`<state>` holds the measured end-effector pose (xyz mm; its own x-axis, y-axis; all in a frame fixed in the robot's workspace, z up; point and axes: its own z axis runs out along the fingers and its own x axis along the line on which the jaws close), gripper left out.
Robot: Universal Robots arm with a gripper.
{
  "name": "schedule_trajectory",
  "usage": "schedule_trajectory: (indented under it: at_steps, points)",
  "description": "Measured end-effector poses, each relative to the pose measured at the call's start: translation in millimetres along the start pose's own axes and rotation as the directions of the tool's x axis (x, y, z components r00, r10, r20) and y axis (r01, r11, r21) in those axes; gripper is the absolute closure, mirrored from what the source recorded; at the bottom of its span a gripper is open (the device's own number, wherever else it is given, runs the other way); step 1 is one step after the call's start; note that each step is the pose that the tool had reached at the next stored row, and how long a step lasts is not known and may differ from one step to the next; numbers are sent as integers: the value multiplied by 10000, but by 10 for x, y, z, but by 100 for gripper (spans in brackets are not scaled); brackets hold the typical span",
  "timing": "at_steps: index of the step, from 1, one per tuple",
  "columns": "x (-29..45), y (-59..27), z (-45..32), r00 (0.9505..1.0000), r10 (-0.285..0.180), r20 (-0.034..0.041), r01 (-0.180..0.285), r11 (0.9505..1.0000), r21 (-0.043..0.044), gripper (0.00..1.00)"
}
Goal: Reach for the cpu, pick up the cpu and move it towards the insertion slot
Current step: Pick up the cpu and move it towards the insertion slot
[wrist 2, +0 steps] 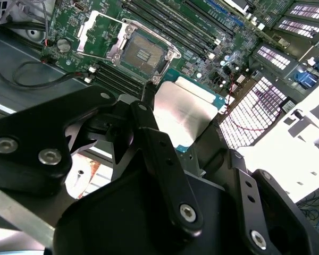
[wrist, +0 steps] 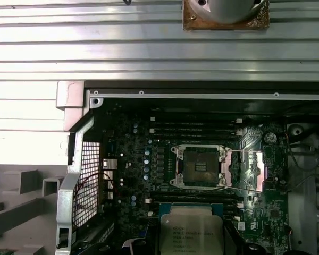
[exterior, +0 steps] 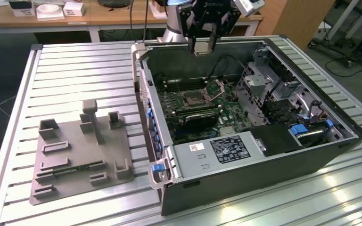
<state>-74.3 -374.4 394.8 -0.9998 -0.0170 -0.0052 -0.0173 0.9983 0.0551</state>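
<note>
A slatted metal table point(exterior: 74, 75) is shown in the exterior view, carrying an open computer case point(exterior: 250, 155) toward that view's right and a grey tray point(exterior: 74, 155) toward its left. Inside the case a green motherboard point(exterior: 200, 108) is seen lying flat, with a drive cage point(exterior: 263, 80) and a labelled power supply point(exterior: 231, 148) beside it.

The arm point(exterior: 175, 23) is positioned above the far wall of the case, with the gripper point(exterior: 203, 46) hanging over the motherboard. The cpu point(exterior: 201, 48) is held between the fingers, clear of the board and well above it. In the second wrist view the black fingers point(wrist 2: 159, 154) are seen closed onto opposite edges of the cpu point(wrist 2: 183, 114), whose silvery top and green edge are exposed between them. In the first wrist view the cpu point(wrist: 187, 231) is seen with its printed face toward the camera, and the gripper point(wrist: 187, 239) is seen at its sides.

The slot point(wrist: 198, 166) is seen on the board in both wrist views, its dark centre framed in silver metal and its hinged flap point(wrist: 244, 170) swung open to one side. The slot point(wrist 2: 143, 50) lies near the cpu but apart from it. Long memory slots point(wrist: 194, 127) are seen running along two sides of the slot.
</note>
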Motion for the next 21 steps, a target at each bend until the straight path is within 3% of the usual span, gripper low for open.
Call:
schedule_trajectory:
  at_steps: [7,21]
  points:
    - [2,15,2,10000,0,0,0,10000,0,45]
    - [32,140,28,10000,-8,0,8,10000,-3,45]
